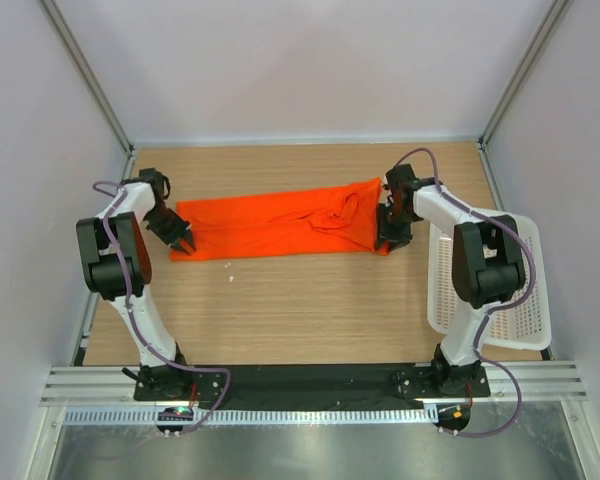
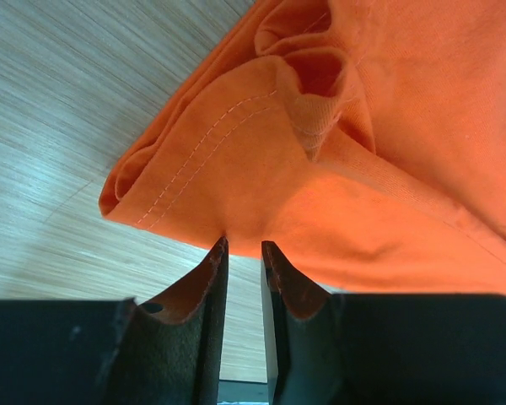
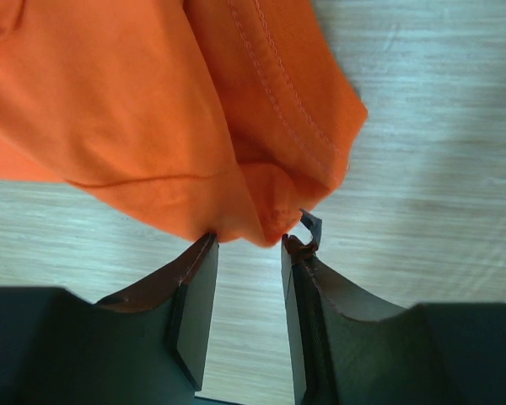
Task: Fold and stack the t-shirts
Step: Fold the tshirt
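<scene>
Orange-red t-shirt [image 1: 270, 225] lies folded into a long band across the far middle of the table [image 1: 310, 310], running left to right, with bunched fabric near its right end.

The left arm [image 1: 115, 255] rises from its base at the near left edge, bends at the elbow and reaches toward the far side, then turns inward so that its wrist points down at the band's left end. The right arm [image 1: 490, 265] mirrors it from the near right, its wrist tipped down over the band's right end.

The left claw [image 1: 185, 240] stands only a narrow slit apart. Its tips meet the stitched hem at the shirt's near left corner, and wood grain shows through the gap lower down. The right claw [image 1: 392, 238] is partly open, wider than the left. A folded corner of the shirt hangs right at its tips, touching them, with bare wood visible between the fingers [image 3: 194, 287]. Neither claw actually pinches cloth.

The table is pale wood. A white lattice basket [image 1: 525, 325] sits at its right edge, beside the right arm. Plain white walls [image 1: 300, 60] close the space on three sides.
</scene>
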{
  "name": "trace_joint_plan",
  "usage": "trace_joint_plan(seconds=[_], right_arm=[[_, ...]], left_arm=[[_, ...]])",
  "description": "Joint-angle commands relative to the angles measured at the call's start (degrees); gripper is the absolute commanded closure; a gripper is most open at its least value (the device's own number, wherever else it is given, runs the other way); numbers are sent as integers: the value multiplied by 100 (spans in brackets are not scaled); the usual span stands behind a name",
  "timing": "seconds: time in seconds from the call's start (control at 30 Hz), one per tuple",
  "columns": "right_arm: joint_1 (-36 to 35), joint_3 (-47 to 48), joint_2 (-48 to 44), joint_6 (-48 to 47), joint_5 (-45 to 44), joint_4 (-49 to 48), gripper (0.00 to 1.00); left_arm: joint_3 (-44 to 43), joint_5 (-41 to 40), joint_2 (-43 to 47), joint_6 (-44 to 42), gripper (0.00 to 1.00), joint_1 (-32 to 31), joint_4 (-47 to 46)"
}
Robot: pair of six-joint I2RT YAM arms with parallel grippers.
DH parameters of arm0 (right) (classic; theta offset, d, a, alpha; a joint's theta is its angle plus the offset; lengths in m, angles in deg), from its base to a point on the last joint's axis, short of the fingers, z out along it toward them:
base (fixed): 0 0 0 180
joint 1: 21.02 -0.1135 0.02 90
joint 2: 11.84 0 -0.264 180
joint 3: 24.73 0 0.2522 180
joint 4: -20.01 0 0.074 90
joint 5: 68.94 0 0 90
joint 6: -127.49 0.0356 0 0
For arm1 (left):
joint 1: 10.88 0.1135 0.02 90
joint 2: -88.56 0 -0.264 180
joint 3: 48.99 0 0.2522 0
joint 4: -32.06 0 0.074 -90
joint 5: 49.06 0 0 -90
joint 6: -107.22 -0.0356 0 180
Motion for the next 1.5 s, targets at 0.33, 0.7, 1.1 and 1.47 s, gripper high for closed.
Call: trace_joint_plan(seconds=[0.33, 0.7, 1.1, 1.47], right_arm=[[-27, 148, 349, 85, -823, -244, 95], [-36, 912, 234, -222, -1977, 652, 99], [-1, 1721, 771, -29, -2459, 1101, 68], [-141, 2511, 1104, 1641, 467, -138, 53]], left_arm=[[-207, -72, -293, -99, 80, 43, 1], [-321, -248, -452, -213, 81, 123, 107], [-409, -134, -162, -371, 80, 123, 229], [-92, 271, 840, -485, 62, -228, 124]])
